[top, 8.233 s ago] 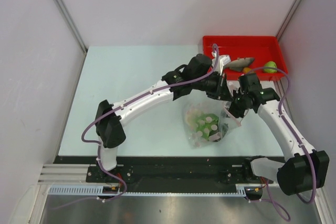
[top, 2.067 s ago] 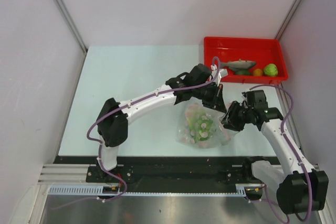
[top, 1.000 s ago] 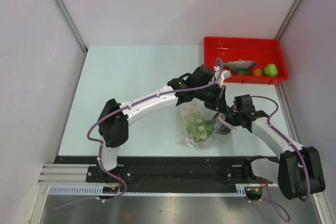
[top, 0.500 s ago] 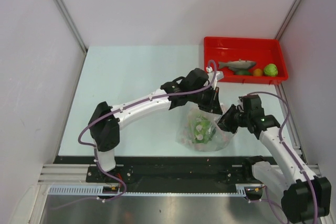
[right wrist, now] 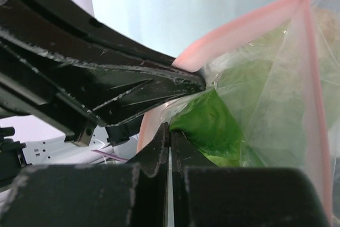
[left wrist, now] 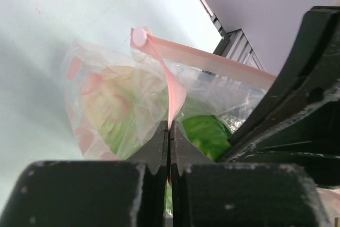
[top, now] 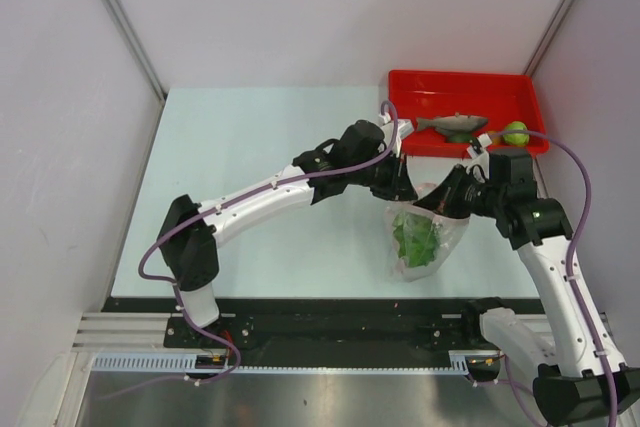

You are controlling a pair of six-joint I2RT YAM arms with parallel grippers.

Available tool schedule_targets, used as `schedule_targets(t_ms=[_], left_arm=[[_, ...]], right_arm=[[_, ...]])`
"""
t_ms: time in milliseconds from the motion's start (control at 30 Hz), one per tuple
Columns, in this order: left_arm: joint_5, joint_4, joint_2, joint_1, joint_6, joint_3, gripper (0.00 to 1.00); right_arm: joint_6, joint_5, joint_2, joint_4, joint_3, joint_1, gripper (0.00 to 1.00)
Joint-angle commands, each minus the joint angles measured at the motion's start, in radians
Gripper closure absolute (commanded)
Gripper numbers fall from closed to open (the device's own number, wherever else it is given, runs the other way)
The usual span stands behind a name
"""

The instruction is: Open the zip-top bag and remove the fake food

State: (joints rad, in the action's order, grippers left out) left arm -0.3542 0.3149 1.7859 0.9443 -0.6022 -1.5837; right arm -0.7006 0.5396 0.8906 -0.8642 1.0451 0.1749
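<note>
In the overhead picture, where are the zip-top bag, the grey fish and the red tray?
zip-top bag (top: 430,237), top view, middle of the clear plastic.
grey fish (top: 452,124), top view, middle of its body.
red tray (top: 450,95), top view, bare floor.

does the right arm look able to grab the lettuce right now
It already has it. The right tool is shut on the lettuce's edge, the left tool on the bag's lip, and the lettuce sits inside behind plastic.

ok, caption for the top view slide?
Left gripper pinches the zip-top bag mouth, right gripper the lettuce piece inside; fish and green fruit lie in the red tray.
</note>
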Motion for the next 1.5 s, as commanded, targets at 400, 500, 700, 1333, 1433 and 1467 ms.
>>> schedule_targets(t_ms=[400, 500, 700, 1333, 1433, 1467], left_arm=[[0.104, 0.053, -0.138, -0.015, 0.212, -0.007, 0.15], [0.184, -0.011, -0.285, -0.013, 0.286, 0.164, 0.01], [0.335, -0.379, -0.549, 0.066, 0.477, 0.634, 0.01], [0.652, -0.769, -0.246, 0.287, 0.731, 0.791, 0.00], [0.600, -0.829, -0.198, 0.289, 0.733, 0.778, 0.00], [0.577, -0.836, -0.188, 0.294, 0.733, 0.772, 0.00]], right_arm=[[0.032, 0.029, 0.065, -0.012, 0.062, -0.106, 1.00], [-0.037, 0.091, 0.090, 0.007, 0.062, -0.164, 1.00], [-0.226, 0.206, 0.140, 0.014, 0.064, -0.250, 1.00], [-0.502, 0.313, 0.151, 0.022, 0.064, -0.302, 1.00], [-0.502, 0.307, 0.143, 0.010, 0.066, -0.305, 1.00], [-0.501, 0.306, 0.142, -0.001, 0.064, -0.308, 1.00]])
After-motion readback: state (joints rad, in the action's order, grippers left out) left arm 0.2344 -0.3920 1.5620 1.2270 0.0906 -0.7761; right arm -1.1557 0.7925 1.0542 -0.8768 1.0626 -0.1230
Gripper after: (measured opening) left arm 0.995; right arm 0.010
